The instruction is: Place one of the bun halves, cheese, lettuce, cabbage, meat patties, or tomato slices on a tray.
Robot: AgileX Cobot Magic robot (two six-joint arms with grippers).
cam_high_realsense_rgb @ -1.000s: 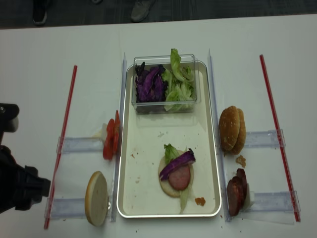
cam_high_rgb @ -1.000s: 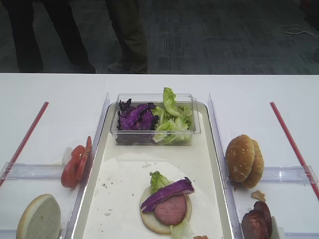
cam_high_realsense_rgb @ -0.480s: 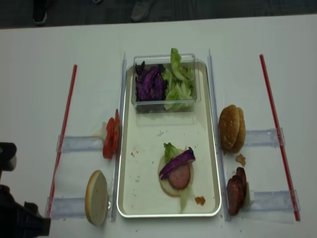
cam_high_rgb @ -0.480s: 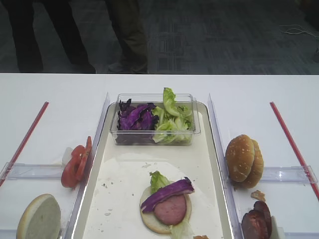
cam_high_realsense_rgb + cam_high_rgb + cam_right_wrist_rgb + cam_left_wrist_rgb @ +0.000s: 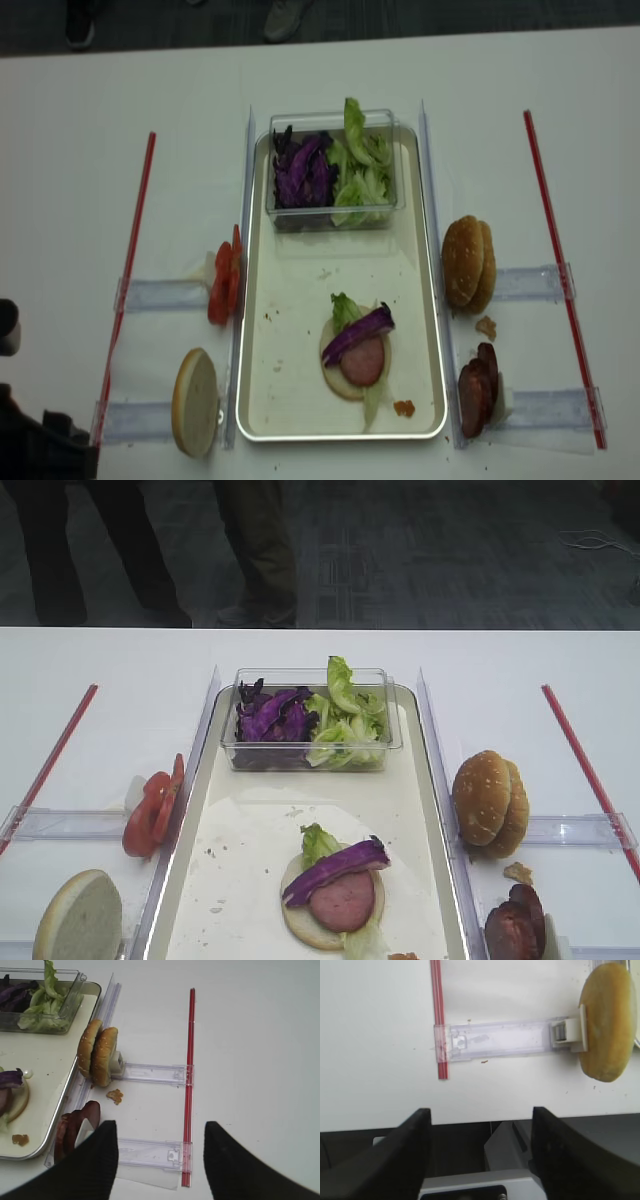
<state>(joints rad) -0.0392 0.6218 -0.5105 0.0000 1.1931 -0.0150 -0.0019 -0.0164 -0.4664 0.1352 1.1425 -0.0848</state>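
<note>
Near edge of the table: left gripper [image 5: 480, 1145] hung over the table near its front edge, fingers spread wide and empty; in the realsense view only a dark bit of that arm showed at the lower left corner. Right gripper [image 5: 157, 1160] hovered over the right side of the table, fingers apart, nothing between them.

One pale bun half [image 5: 195, 400] stood on edge left of the tray [image 5: 290, 400], against a clear plastic strip [image 5: 495, 1040]. Right of the tray, a small stack of dark meat patties [image 5: 478, 385] leaned on edge; count uncertain, roughly three. One crumb [image 5: 115, 1095] lay just beyond them.

On the tray's near half: one bun base [image 5: 305, 925] carrying one pink patty [image 5: 343, 900], one strip of purple cabbage [image 5: 335, 865] across it, and lettuce [image 5: 317, 840] poking out at the far side and near side. One small brown scrap [image 5: 404, 406] lay close by on the tray.

Mid table: tomato slices [image 5: 150, 805] stood on edge left of the tray, about three. Two sesame bun halves [image 5: 490, 802] stood on edge to the right, touching each other.

Far end of the tray: one clear tub [image 5: 305, 760] held purple shreds [image 5: 270, 715] on the left, green leaves [image 5: 345, 715] on the right.

Two red strips, one [image 5: 130, 260] far left, one [image 5: 555, 260] far right. Four clear holders crosswise, two per side.
</note>
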